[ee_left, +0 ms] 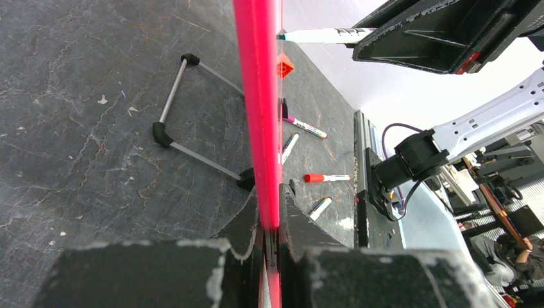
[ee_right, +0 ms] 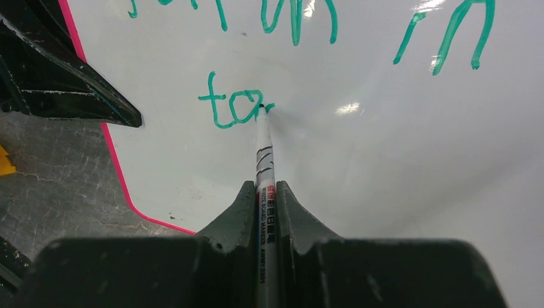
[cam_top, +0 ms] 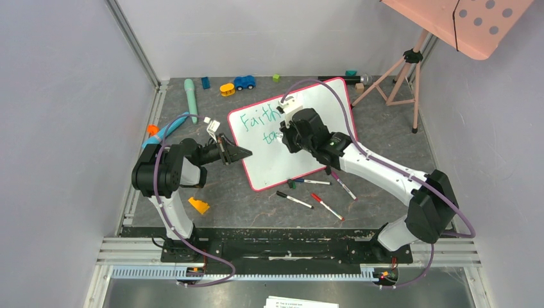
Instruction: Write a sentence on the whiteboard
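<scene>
Your setup makes sense to me. The left jaws are pinched shut on the pink-red rim (ee_left: 260, 115) of the whiteboard (cam_top: 277, 165), at its left edge. My read is that's purely a bracing grip, so the board doesn't skate or wobble on its little wire stand (ee_left: 192, 109) when the pen leans on it. In the left wrist view the rim runs straight up out of the gap between the jaws, so the hold looks centred rather than hanging off a corner. The right jaws are closed tight on a green marker (ee_right: 264, 168), with the barrel lined up along the gap and the tip poking well out front. That gives you a clean look at the nib from the right wrist view. The tip is touching the board on the second line of the sentence (cam_top: 258, 120), right at the end of "to" (ee_right: 228, 108), where the next letter is only just started. "Faith in" sits on the line above. So from the right jaws the writing is dead ahead and a bit to the left, with bare white board off to the right for the rest of the word. The spare markers (cam_top: 295, 199) lie on the bench (cam_top: 244, 208) just off the board's near edge, by the right arm (cam_top: 378, 170) and clear of where you're writing.
</scene>
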Controlling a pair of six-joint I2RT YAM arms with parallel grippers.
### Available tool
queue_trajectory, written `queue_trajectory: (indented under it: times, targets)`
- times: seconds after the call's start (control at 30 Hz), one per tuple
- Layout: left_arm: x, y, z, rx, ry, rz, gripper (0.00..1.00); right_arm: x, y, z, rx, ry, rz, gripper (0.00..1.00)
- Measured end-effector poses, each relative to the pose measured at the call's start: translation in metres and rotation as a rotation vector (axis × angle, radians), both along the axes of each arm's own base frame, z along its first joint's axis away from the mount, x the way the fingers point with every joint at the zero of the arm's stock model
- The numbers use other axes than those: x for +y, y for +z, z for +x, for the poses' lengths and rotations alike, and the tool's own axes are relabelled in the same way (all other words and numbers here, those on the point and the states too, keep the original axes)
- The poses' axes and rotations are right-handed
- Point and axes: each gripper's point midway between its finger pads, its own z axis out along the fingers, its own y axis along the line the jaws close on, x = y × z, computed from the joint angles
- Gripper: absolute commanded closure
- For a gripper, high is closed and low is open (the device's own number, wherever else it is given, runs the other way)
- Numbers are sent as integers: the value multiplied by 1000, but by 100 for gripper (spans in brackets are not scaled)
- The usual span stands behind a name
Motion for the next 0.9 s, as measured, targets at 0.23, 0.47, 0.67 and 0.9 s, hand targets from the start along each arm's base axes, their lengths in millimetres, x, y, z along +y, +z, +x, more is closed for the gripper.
queue_trajectory:
  times: [0.23, 0.47, 0.67, 0.9]
  targets:
    - [0, 0, 0, 0, 0, 0, 98, -6, -7, -5, 9, -1, 13, 100]
    - [0, 0, 0, 0, 0, 0, 98, -7, -9, -7, 17, -4, 17, 100]
    - [0, 0, 0, 0, 0, 0, 98, -7, -9, -7, 17, -5, 18, 100]
    - [0, 0, 0, 0, 0, 0, 98, -6, -7, -6, 22, -4, 9, 100]
